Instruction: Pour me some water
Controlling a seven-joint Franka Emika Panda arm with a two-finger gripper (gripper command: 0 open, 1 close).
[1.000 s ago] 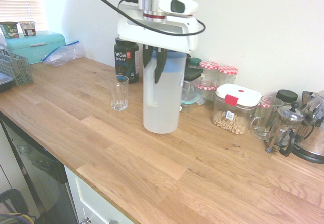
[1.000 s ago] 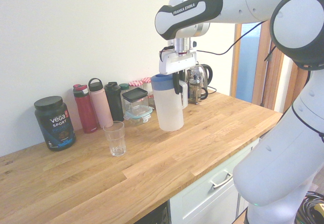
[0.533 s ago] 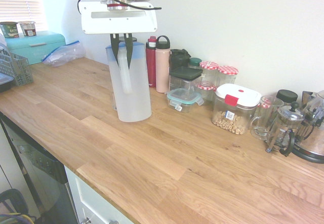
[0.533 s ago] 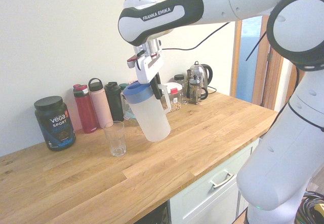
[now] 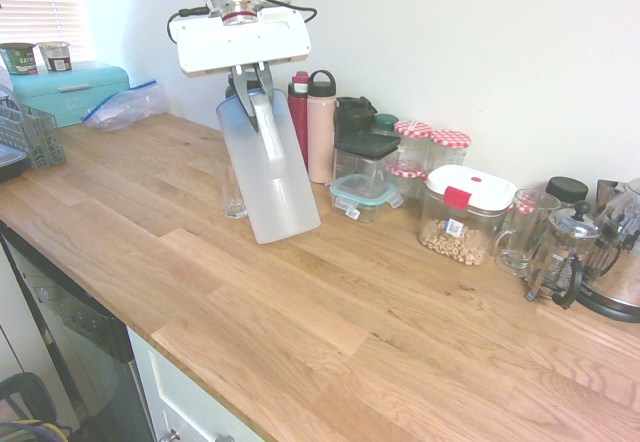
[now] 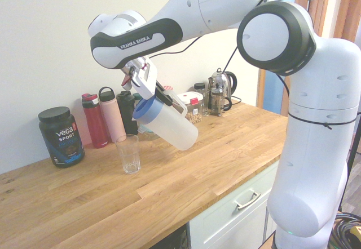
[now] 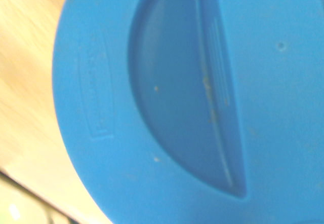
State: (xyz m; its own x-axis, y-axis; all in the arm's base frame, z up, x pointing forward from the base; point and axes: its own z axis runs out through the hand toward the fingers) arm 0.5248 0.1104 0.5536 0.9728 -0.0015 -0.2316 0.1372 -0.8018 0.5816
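The white arm arches over the tabletop [image 6: 237, 147] in the second exterior view, its big round joint high on the right and the forearm reaching across to the left. The wrist is canted, so the tool [image 5: 250, 82] [image 6: 151, 91] points steeply downward at a slant rather than straight down. Its dark fingers [image 5: 262, 74] are clamped tight on the handle of the jug [image 5: 270, 177] [image 6: 169, 124], which hangs tilted in the air, clear of the tabletop. The flat white flange above the fingers sits slightly askew in the first exterior view.
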